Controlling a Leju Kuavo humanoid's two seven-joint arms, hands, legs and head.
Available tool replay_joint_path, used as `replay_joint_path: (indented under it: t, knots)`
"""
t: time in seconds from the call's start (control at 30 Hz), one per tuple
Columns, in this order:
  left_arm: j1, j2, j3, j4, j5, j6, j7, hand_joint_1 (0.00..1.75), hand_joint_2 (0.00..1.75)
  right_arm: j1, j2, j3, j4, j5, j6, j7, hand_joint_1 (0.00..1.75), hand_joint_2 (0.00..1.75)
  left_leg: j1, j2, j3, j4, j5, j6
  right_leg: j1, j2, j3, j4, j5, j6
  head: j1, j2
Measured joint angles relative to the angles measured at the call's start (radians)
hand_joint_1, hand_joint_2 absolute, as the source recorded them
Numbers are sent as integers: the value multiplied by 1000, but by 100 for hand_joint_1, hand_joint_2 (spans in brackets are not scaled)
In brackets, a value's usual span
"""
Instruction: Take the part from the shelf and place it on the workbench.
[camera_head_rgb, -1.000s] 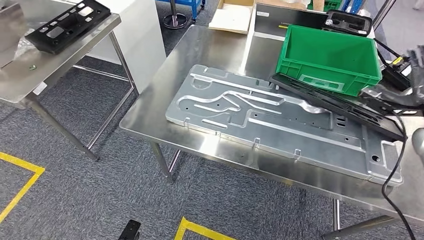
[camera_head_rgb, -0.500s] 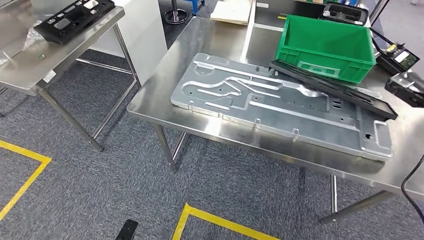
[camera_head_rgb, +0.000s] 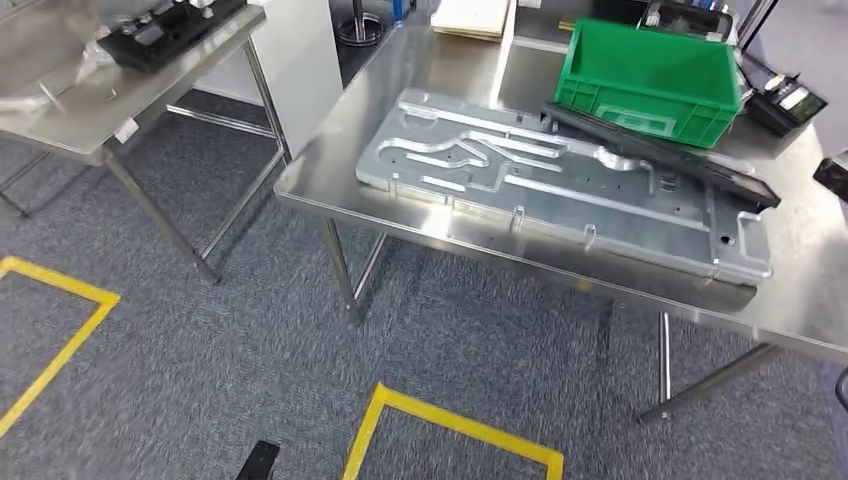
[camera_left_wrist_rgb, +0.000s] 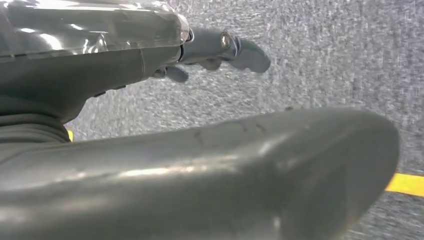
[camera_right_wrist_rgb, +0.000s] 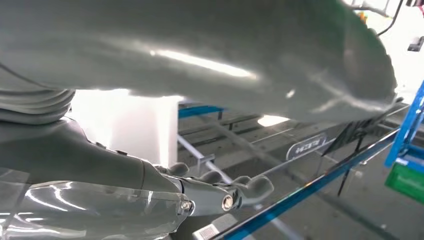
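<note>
A long black frame part (camera_head_rgb: 660, 155) lies on the steel workbench (camera_head_rgb: 440, 70), one side propped against a green crate (camera_head_rgb: 650, 75) and the rest across a large silver stamped plate (camera_head_rgb: 560, 185). Nothing touches it. In the left wrist view my left hand (camera_left_wrist_rgb: 215, 50) hangs over grey carpet with its fingers stretched out and nothing in them. The right wrist view has my right hand (camera_right_wrist_rgb: 215, 192) with loosely spread fingers, holding nothing, in front of shelf rails (camera_right_wrist_rgb: 310, 192).
A second steel table (camera_head_rgb: 80, 100) at the left carries another black part (camera_head_rgb: 170, 25). Black devices (camera_head_rgb: 785, 100) sit at the workbench's right end, and white boards (camera_head_rgb: 470, 18) at its far side. Yellow tape (camera_head_rgb: 450, 420) marks the carpet.
The whole picture has shifted as the camera moved. One second ago my right hand was at the black part's right end; it has since mostly left the head view. The part stays against the crate.
</note>
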Motion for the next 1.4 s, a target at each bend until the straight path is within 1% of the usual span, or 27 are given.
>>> replay_joint_path:
  t: [0.07,0.17,0.2,0.23,0.27,0.3,0.33,0.4,0.47,0.53,0.57,0.67,0.7,0.73,0.8,0.87,0.93,0.97,1.03,1.07,1.13,1.2,1.23,1.27,1.33,1.37,1.4]
  knots:
    - [0,-2,0,0,1,1,2,0,0,32,-17,-20,-21,-12,-3,-6,0,0,2,3,-15,-15,30,18,-3,3,-13,14,-29,10,0,0]
    - [2,-3,2,0,7,3,1,0,0,75,-36,-55,-52,-29,-8,-11,0,0,2,7,-57,-20,72,31,-5,7,-56,172,-177,19,0,0]
    - [3,-4,3,0,9,3,0,0,0,94,-39,-67,-64,-36,-9,-11,0,0,1,8,-73,-19,84,31,-5,7,-65,234,-204,22,1,0]
    - [3,-4,4,0,10,3,-1,0,0,116,-40,-79,-78,-44,-11,-11,0,0,0,9,-90,-16,95,31,-5,7,-61,273,-205,24,0,0]
    - [3,-5,5,0,12,4,-3,0,0,143,-40,-92,-94,-56,-13,-11,0,0,0,10,-106,-13,105,30,-5,7,-43,282,-187,25,1,0]
    - [4,-6,6,0,15,4,-5,0,0,174,-40,-108,-113,-70,-16,-12,0,0,1,10,-123,-8,114,28,-6,7,-7,257,-160,25,1,0]
    - [4,-6,8,0,17,4,-7,0,0,207,-40,-126,-134,-83,-21,-12,0,0,1,9,-137,-2,122,25,-7,7,45,200,-143,23,1,0]
    - [4,-8,9,0,19,4,-8,0,0,278,-38,-174,-183,-106,-34,-16,0,0,-2,5,-158,8,136,16,-3,5,150,59,-159,16,0,0]
    - [6,-9,10,0,21,5,-7,0,0,359,-26,-237,-232,-117,-55,-27,0,0,-3,2,-167,10,153,4,5,2,192,-15,-184,4,0,0]
    - [10,-10,11,0,24,6,-5,0,0,425,-6,-292,-266,-119,-70,-38,0,0,-1,0,-174,9,159,-9,5,-1,181,-21,-171,-12,-1,0]
    - [13,-10,12,0,25,6,-4,0,0,448,3,-312,-279,-118,-73,-41,0,0,-1,0,-184,24,137,-16,2,-2,171,-21,-159,-22,-1,0]
    - [14,-10,14,0,26,7,-2,0,0,492,20,-351,-309,-115,-72,-46,0,0,4,1,-232,177,-8,-29,-1,-3,131,-22,-125,-38,-2,0]
    - [13,-10,15,0,26,7,0,0,0,504,26,-365,-315,-116,-69,-47,0,0,6,1,-244,241,-40,-32,0,-2,116,-21,-114,-39,-2,0]
    - [13,-10,15,0,26,7,1,0,0,517,33,-381,-321,-119,-66,-48,0,0,7,1,-246,287,-51,-34,1,-2,102,-20,-103,-39,-2,0]
    - [12,-10,16,0,26,7,7,0,0,564,59,-422,-333,-139,-64,-53,0,0,7,1,-198,281,-13,-30,6,-2,76,-19,-84,-37,-2,0]
    - [11,-9,17,0,25,9,10,0,0,626,98,-469,-338,-169,-72,-67,0,0,3,-1,-84,143,21,-14,9,-3,57,-18,-66,-33,-2,0]
    - [9,-7,17,-1,25,11,11,0,0,679,141,-514,-336,-199,-86,-85,0,0,-4,-3,12,3,5,0,9,-5,47,-19,-49,-25,-2,0]
    - [8,-6,18,-1,25,13,11,0,0,701,164,-537,-332,-212,-92,-95,0,0,-7,-4,31,-32,-5,3,7,-5,45,-22,-40,-20,-2,0]
    - [9,-6,18,-1,26,16,10,0,0,742,217,-584,-313,-237,-97,-116,0,0,-8,2,30,-54,12,11,5,-2,44,-33,-25,-8,-2,0]
    - [8,-7,18,-1,27,17,10,0,0,758,240,-608,-296,-249,-99,-127,0,0,-6,8,26,-64,26,18,4,1,40,-29,-37,-5,-2,0]
    - [7,-6,19,-1,27,19,11,0,0,776,287,-656,-246,-277,-101,-148,0,0,-1,25,8,-78,54,30,1,6,15,37,-117,1,0,0]
    - [7,-6,19,-1,27,20,13,0,0,785,330,-699,-181,-305,-102,-167,0,0,-1,39,-21,-75,74,33,-3,8,-20,167,-209,10,1,0]
    - [7,-6,19,-1,26,20,15,0,0,789,349,-718,-144,-317,-102,-177,0,0,-1,47,-38,-71,83,31,-6,8,-29,224,-224,15,2,0]
    - [7,-6,19,0,26,20,17,0,0,792,368,-737,-105,-329,-102,-188,0,0,0,56,-57,-64,90,28,-10,8,-25,255,-212,21,2,0]
    - [6,-6,20,0,26,20,20,0,0,793,401,-770,-31,-347,-100,-203,0,0,5,74,-96,-44,100,20,-19,-3,29,224,-152,32,2,0]
    - [6,-6,20,-1,26,22,21,0,0,790,416,-784,5,-354,-97,-206,0,0,6,83,-113,-31,102,14,-22,-22,81,167,-138,36,2,0]
    - [6,-6,20,-1,25,24,22,0,0,785,429,-796,41,-361,-91,-207,0,0,6,92,-127,-16,102,7,-20,-41,136,95,-149,36,2,0]
